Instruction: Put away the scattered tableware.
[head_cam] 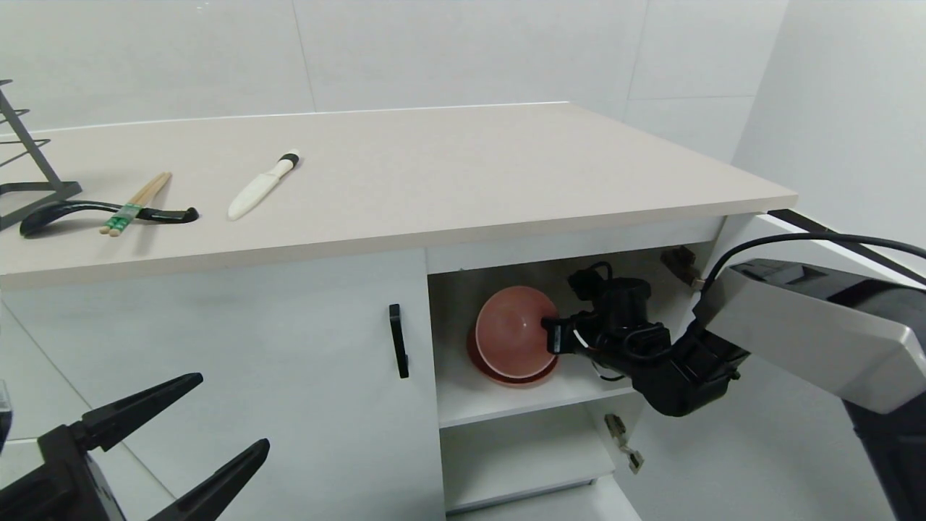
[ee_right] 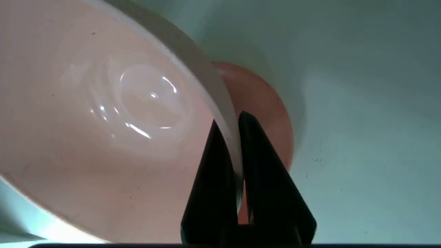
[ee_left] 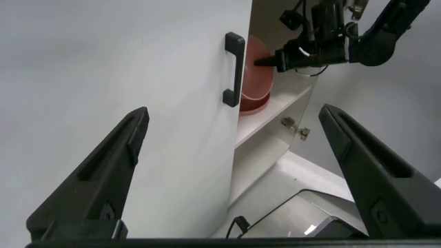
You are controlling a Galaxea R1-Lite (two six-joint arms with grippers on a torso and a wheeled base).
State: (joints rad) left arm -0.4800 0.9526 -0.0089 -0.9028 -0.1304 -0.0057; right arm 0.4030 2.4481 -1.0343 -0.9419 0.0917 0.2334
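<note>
A pink bowl (head_cam: 510,329) stands tilted on edge inside the open cabinet, over a darker pink dish (head_cam: 481,362) on the upper shelf. My right gripper (head_cam: 551,335) is shut on the bowl's rim (ee_right: 224,127), one finger on each side of the wall. On the countertop at the left lie a white knife (head_cam: 262,186), a pair of chopsticks (head_cam: 136,203) and a black ladle (head_cam: 94,213). My left gripper (head_cam: 213,430) hangs open low at the left, in front of the closed cabinet door (ee_left: 172,83), holding nothing.
A dark wire rack (head_cam: 29,163) stands at the counter's far left. The closed door has a black handle (head_cam: 398,340). The open cabinet has an upper shelf (head_cam: 521,398) and a lower shelf (head_cam: 521,463); its right door (head_cam: 832,224) is swung open beside my right arm.
</note>
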